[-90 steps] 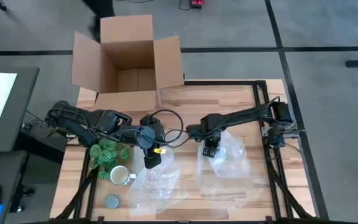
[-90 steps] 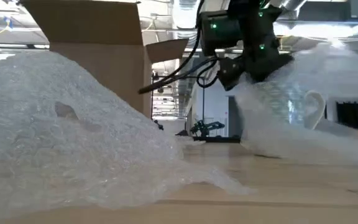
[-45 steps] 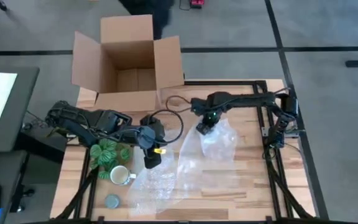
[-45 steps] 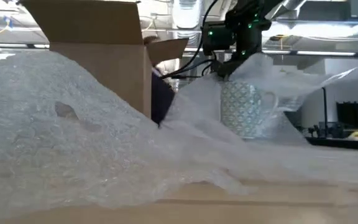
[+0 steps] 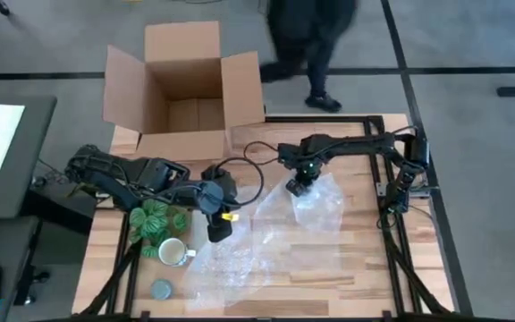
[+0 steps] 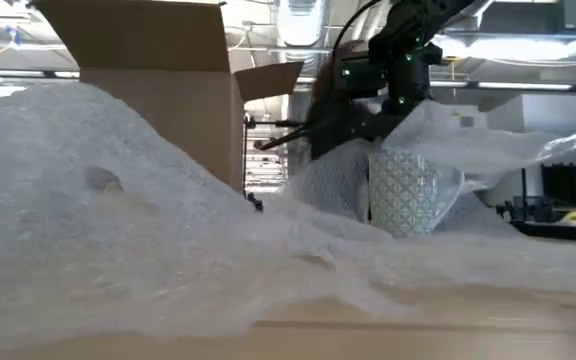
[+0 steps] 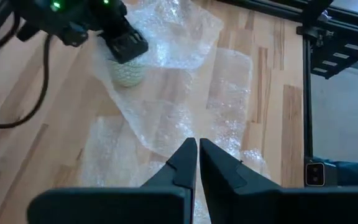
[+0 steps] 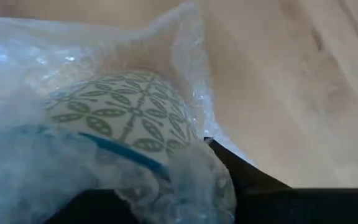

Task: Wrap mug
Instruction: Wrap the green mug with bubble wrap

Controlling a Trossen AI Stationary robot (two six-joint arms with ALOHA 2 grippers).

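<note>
At the desk's (image 5: 369, 268) near edge, a heap of bubble wrap (image 5: 275, 241) spreads toward the middle. A flat grey-blue disc (image 5: 160, 289) lies off its left corner. Just behind the disc stands the cream mug (image 5: 172, 252), upright and bare, mouth up, its handle toward the sheet, with a green patterned bundle (image 5: 155, 221) beside it on the far side.

The left gripper (image 7: 197, 144) hangs over the sheet's left part, its fingers drawn almost together with nothing seen between them. Of the two arms it is the nearer to the cream mug, which sits on its near-left side.

Farther in, the right gripper (image 5: 300, 185) reaches in from the right and points down onto a second, patterned mug (image 6: 403, 190). That mug stands upright on the sheet's far end, long axis vertical, directly under the gripper, with wrap bunched up around its sides and rim. We cannot tell whether the right gripper grips the wrap, the mug or nothing, since film hides its fingers.

We judge the fold-over of this patterned mug to be the step in hand, so the coming move turns on that straight-down line from gripper to mug.

Beyond the desk's far edge an open cardboard box (image 5: 123, 85) stands, and a person (image 5: 311, 36) walks on the floor behind.
</note>
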